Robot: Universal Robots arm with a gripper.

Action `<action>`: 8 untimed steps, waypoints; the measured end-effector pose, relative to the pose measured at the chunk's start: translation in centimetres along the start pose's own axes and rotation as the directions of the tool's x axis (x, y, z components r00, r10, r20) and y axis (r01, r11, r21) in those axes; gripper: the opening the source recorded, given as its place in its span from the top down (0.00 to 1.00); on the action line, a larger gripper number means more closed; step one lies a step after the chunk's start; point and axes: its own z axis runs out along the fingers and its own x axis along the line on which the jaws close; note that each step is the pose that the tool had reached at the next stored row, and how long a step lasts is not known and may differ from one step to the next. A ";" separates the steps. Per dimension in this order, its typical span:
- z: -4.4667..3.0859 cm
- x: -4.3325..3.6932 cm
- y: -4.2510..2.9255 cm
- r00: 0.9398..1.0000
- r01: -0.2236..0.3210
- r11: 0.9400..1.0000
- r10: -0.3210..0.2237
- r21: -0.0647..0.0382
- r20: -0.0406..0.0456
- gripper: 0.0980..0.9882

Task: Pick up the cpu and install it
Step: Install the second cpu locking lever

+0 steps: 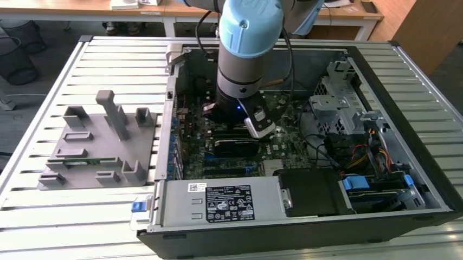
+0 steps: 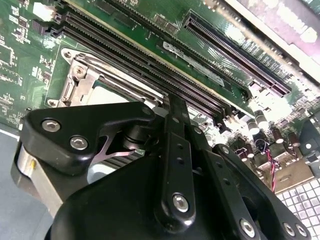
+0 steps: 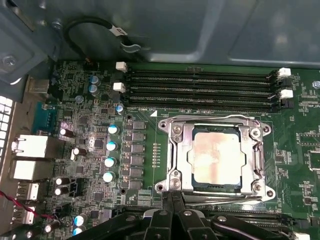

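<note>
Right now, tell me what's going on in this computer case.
A robot arm is reaching down into an open computer case, its claw just above the motherboard. The cpu already lies in the socket, inside the metal frame, next to the empty memory slots. The claw sits at the socket's edge. Beside the case stands a grey parts holder.

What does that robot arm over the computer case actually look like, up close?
The arm is a thick grey tube with a pale blue cap at its joint and black cables running alongside. Lower down it turns black, with a small blue light. The end effector is made of black linkage bars held by silver bolts, with a silvery metal block beside them.
</note>
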 end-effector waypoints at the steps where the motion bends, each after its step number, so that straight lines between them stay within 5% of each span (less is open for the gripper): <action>1: 0.02 0.05 -0.06 1.000 0.000 1.000 0.000 -0.004 0.000 0.99; 8: 0.18 0.24 -0.23 1.000 0.001 1.000 -0.001 -0.025 0.001 0.99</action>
